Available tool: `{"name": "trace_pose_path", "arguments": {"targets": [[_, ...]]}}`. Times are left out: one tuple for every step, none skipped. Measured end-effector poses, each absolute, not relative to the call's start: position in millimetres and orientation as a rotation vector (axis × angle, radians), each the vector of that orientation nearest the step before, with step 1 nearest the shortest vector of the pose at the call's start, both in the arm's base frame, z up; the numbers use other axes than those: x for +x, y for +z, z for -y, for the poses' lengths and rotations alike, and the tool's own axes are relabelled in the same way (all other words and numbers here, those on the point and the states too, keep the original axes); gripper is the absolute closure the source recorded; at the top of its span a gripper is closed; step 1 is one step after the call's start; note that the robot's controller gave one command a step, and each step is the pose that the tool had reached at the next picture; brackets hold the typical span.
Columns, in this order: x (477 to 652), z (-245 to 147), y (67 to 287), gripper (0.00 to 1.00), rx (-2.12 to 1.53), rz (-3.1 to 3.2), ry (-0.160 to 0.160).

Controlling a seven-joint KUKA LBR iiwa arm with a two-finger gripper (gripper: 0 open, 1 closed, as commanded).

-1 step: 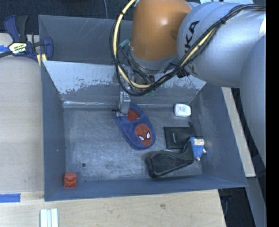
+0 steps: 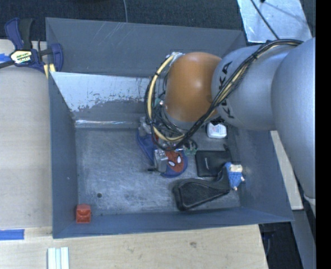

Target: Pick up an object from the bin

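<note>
Claw sits low over the middle of the grey metal bin, tucked under the arm's rounded orange wrist cover and its loops of cable. The cover hides most of it, so I cannot tell whether it is open or closed.

Nearest thing: a small round toy in blue and red with a dark web-like pattern. It lies on the bin floor directly beneath the claw, touching it or very nearly; contact is not certain. A patch of blue shows just beside the claw on the view's left, possibly part of the same toy, but this is unclear.

Other contents:
- A flat black rectangular piece lies just beside the toy, on the arm's side.
- A long black curved object lies nearer the front wall.
- A small blue-and-white piece rests by the end of that curved object.
- A small white block sits close under the arm.
- A small red block sits alone in the front corner on the view's left, well apart from the rest.

Progress, as a judgement:
- The approach looks complete, with the claw down at floor level on the round toy.
- A grasp is not confirmed.
- Nothing is raised; every item appears to rest on the bin floor.
- What remains is a secure grip on the toy and a lift clear of the bin walls.
</note>
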State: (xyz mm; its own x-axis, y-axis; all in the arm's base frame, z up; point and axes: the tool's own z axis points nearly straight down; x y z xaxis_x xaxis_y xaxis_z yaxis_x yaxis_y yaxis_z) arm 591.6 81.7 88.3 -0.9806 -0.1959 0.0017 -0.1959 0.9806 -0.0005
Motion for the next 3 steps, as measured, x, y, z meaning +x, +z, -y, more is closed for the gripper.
{"name": "trace_pose_path", "arguments": {"targets": [[622.6,-59,70,0.00,0.481,3.102,-0.008],[626.9,-61,76,1.00,0.480,3.120,-0.008],[590.6,-58,155,1.00,0.523,3.107,0.001]]}}
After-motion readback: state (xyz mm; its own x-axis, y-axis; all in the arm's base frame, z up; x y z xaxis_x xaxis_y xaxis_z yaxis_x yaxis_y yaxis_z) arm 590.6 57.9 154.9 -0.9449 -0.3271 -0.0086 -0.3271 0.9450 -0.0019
